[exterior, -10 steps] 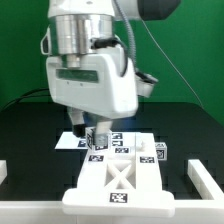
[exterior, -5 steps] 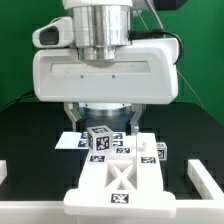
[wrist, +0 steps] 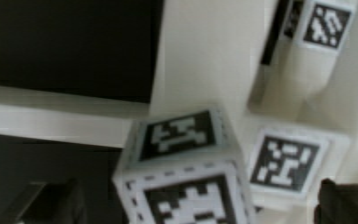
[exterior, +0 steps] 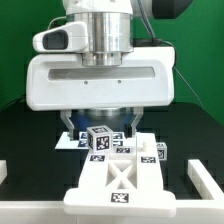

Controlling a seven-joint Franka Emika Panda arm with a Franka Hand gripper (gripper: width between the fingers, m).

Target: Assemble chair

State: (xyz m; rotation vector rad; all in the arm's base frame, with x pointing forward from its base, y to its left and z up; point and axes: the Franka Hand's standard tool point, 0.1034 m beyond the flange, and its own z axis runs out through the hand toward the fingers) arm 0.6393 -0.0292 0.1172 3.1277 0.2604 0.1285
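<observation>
**My gripper open above a tagged chair post on the table**

Going from the exterior view's left to its right: a short white chair bar (exterior: 4, 171) is lying at the table's far left edge. Moving inward, my arm's broad white wrist housing (exterior: 100, 75) is filling the upper middle of the picture, facing the camera squarely. Beneath it, my gripper (exterior: 99, 133) is pointing down, its two dark fingers (exterior: 70, 124) standing on either side of a white square post (exterior: 99, 141) that is showing a black-and-white tag on its front face. The fingers are spread wide apart, so I am not gripping it.

Just behind and below the post, the marker board (exterior: 68, 140) is lying flat on the black table (exterior: 30, 130). In front of it, nearest the camera, a wide white chair panel (exterior: 120, 186) with a crossed brace and a tag at its front edge is resting on the table. Small tagged white pieces (exterior: 159, 152) are sitting just beyond the panel's right corner. At the far right, another white bar (exterior: 208, 176) is lying near the table's edge.

In the wrist view, the post's tagged end (wrist: 179, 135) is filling the foreground, with two tags showing on its faces and a long white part (wrist: 202, 55) running away behind it.
</observation>
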